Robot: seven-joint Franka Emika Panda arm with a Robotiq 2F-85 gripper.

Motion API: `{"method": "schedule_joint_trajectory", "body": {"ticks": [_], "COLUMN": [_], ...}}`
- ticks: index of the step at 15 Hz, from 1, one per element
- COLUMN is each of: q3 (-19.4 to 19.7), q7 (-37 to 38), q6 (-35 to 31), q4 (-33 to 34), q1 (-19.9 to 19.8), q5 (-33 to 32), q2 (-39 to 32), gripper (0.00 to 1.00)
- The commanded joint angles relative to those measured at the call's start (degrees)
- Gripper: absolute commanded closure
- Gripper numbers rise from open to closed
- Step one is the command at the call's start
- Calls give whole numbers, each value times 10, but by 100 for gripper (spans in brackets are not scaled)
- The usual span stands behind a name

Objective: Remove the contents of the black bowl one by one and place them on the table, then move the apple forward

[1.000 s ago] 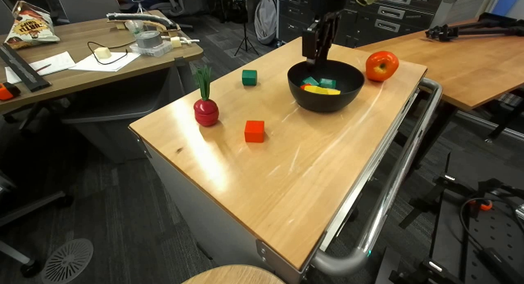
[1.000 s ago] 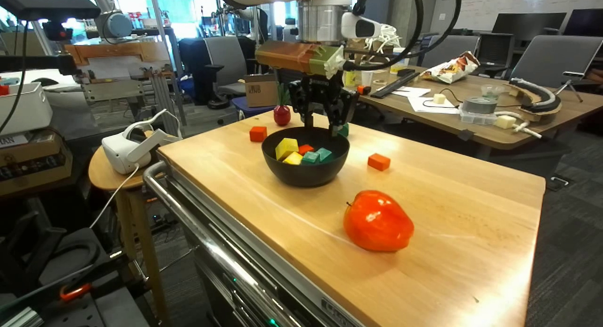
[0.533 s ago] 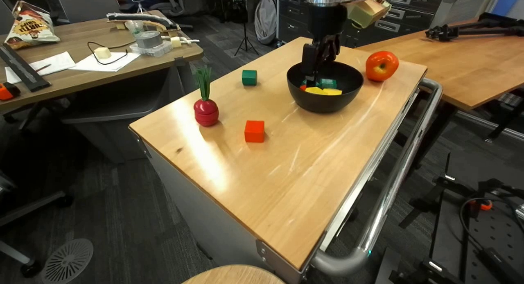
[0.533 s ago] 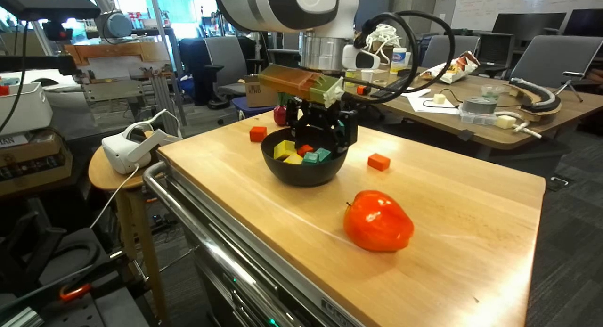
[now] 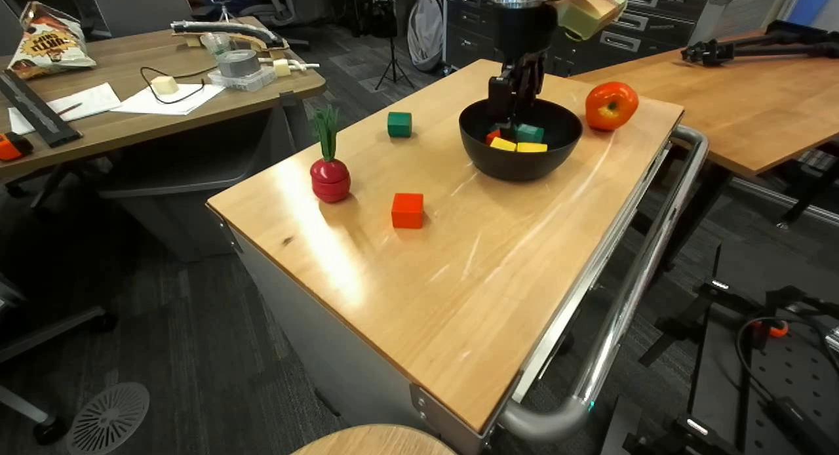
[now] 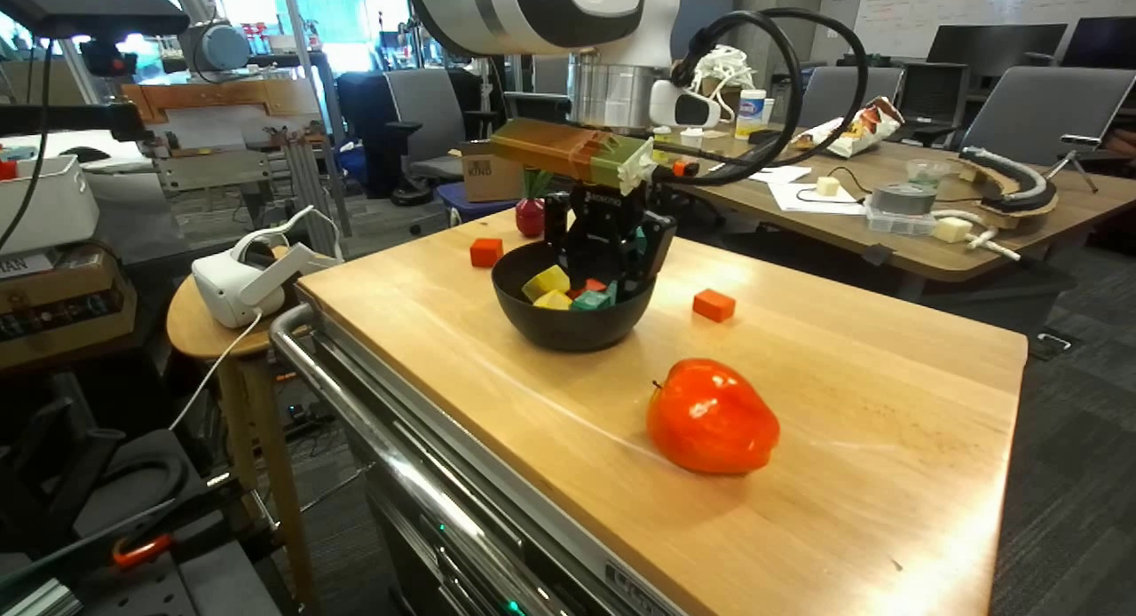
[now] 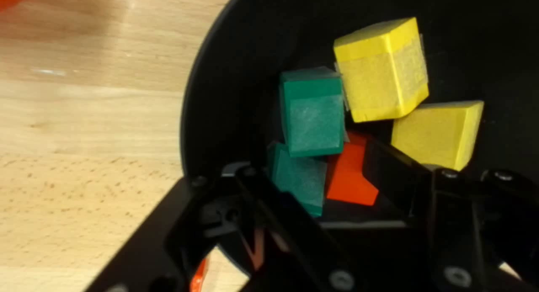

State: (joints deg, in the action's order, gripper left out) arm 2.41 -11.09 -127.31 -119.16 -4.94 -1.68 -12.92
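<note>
Black gripper [image 7: 312, 162], hold impossible to call, green cube [image 7: 300, 180], orange-red block [image 7: 348, 178] sat between parted jaws, round black bowl [image 6: 572, 328] around them.

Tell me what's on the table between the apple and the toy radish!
The black bowl, with yellow, green and orange-red blocks inside, sits between the apple and toy radish, in both exterior views.

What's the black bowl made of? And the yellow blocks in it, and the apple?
Black bowl: perhaps plastic, low sheen; its outside looks smooth, without grain. Coated metal is possible.
Yellow blocks: maybe painted wood or plastic; flat color, dull tape-like patches.
Apple: glossy skin with bright highlights; real fruit or plastic, I can't tell.
</note>
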Motion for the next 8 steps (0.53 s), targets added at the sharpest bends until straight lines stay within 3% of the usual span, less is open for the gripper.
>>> {"method": "schedule_joint_trajectory", "body": {"ticks": [1,2,6,7,8], "q3": [8,9,6,5,4], "q7": [17,25,37,33,26], "q6": [7,4,6,11,20], "q4": [7,6,4,5,6], "q1": [6,7,6,5,3], "q5": [-39,-50,-60,-55,-48], "q2": [-4,-5,-6,-5,-4], "gripper": [47,53,48,46,34]}}
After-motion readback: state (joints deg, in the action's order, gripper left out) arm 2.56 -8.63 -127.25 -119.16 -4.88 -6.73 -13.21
